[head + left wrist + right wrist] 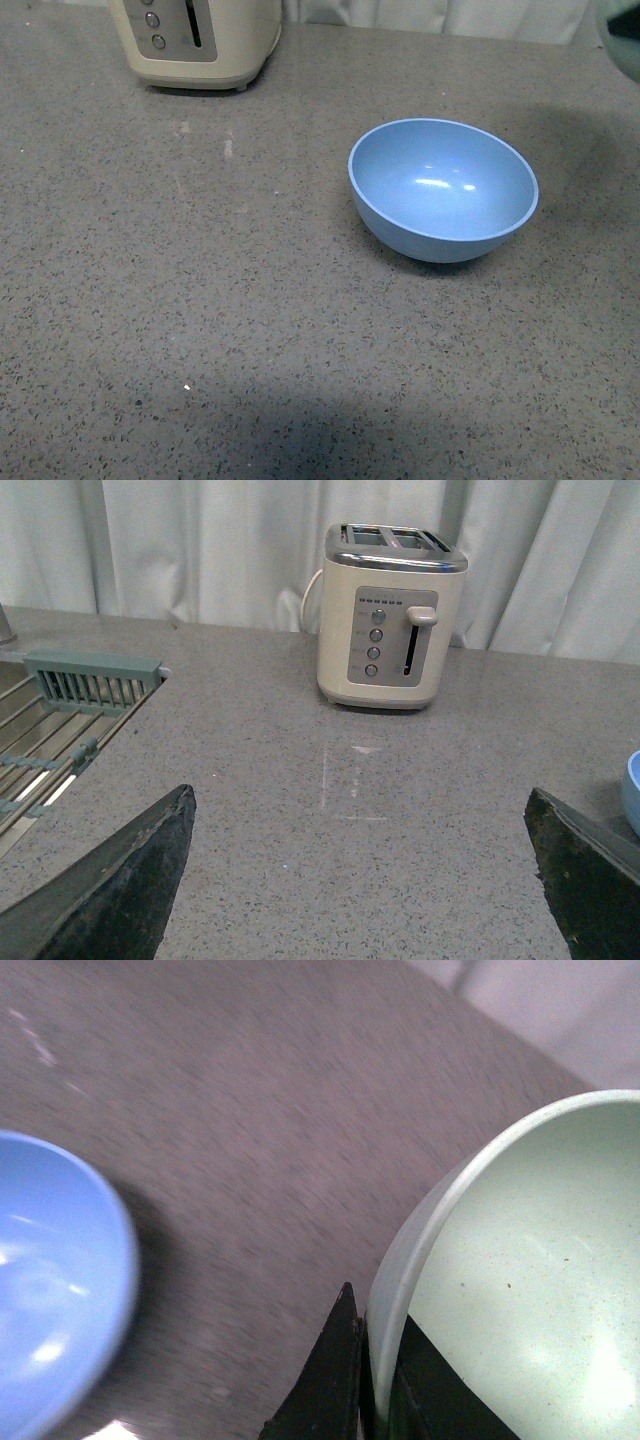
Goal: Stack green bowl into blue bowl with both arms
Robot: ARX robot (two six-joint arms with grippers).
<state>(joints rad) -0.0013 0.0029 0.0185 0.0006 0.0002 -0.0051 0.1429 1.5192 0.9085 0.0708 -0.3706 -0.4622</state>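
Observation:
The blue bowl stands upright and empty on the grey counter, right of centre in the front view; its edge also shows in the right wrist view and the left wrist view. My right gripper is shut on the rim of the pale green bowl, one finger outside the wall and one inside, holding it lifted beside the blue bowl. A sliver of the green bowl shows at the front view's top right corner. My left gripper is open and empty above the counter, facing the toaster.
A cream toaster stands at the back left of the counter; it also shows in the left wrist view. A sink with a grey-green rack lies beyond the counter edge. White curtains hang behind.

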